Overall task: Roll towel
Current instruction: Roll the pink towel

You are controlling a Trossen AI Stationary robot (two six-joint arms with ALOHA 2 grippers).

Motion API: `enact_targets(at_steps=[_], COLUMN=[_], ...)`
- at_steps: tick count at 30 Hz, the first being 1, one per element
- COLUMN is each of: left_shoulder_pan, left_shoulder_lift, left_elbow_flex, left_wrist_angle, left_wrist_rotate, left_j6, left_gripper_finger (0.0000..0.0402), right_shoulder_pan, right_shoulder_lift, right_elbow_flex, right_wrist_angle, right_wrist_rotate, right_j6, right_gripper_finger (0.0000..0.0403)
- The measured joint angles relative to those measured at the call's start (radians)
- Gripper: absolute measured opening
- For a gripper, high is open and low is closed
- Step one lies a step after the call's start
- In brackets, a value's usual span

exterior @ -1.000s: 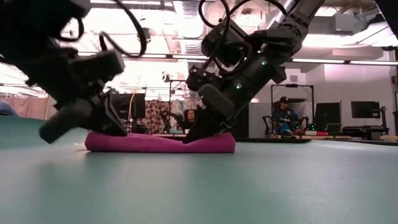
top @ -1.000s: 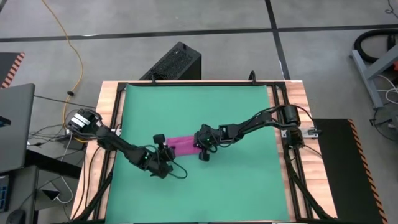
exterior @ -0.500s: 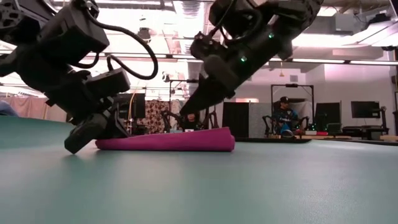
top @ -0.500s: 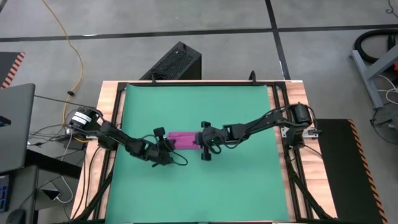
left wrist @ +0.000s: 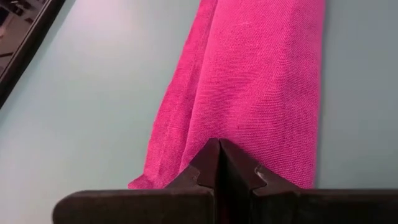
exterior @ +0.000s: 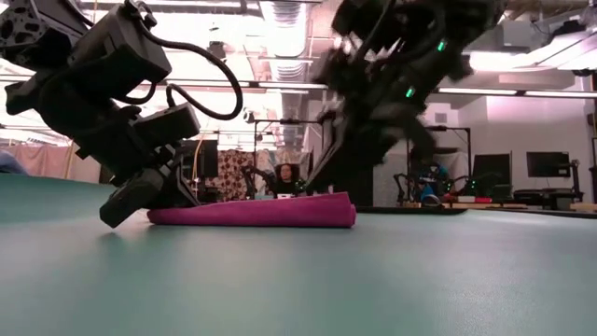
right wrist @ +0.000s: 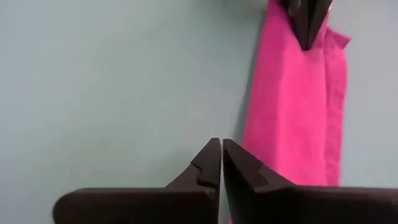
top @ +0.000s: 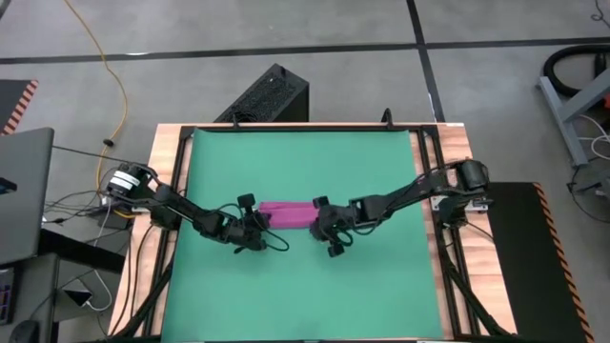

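Green mat (top: 305,171) is spread over the worktop | towel (top: 285,213) is laid folded long near mat centre | left gripper (top: 255,227), fingers together, is set at one towel end | right gripper (top: 327,232), fingers nearly together, is held just off the other end

Robotics lab or open-plan workshop. A wood-edged table (top: 456,138) with a green mat (top: 305,171) stands on a grey concrete floor (top: 286,29) marked by dark seams. A yellow cable (top: 112,71) trails across it. Beyond the table: exposed ceiling ducts (exterior: 284,42), monitors (exterior: 548,164), and seated people (exterior: 427,177) at desks.
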Motion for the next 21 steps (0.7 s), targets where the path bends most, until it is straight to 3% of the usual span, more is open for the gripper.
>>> enact_targets(at_steps=[4, 8, 16, 21], left_shoulder_pan=[0.004, 0.016, -0.005, -0.006], left_shoulder_lift=[-0.002, -0.009, -0.121, -0.197], left_elbow_flex=[0.000, 0.007, 0.041, 0.040], left_wrist_angle=[0.002, 0.007, -0.001, -0.057], left_wrist_rotate=[0.020, 0.043, 0.039, 0.035], left_j6=[0.000, -0.004, 0.024, 0.026], left_gripper_finger=[0.0000, 0.0000, 0.0000, 0.0000], right_shoulder_pan=[-0.009, -0.030, -0.039, -0.048], right_shoulder_lift=[-0.124, -0.182, -0.052, -0.007], right_elbow_flex=[0.001, 0.002, 0.001, 0.001], right_wrist_angle=[-0.130, -0.135, 0.023, 0.046], right_wrist_rotate=[0.026, 0.022, -0.078, -0.053], right_j6=[-0.035, -0.022, -0.025, -0.039], right_gripper_finger=[0.0063, 0.0088, 0.0133, 0.0172])
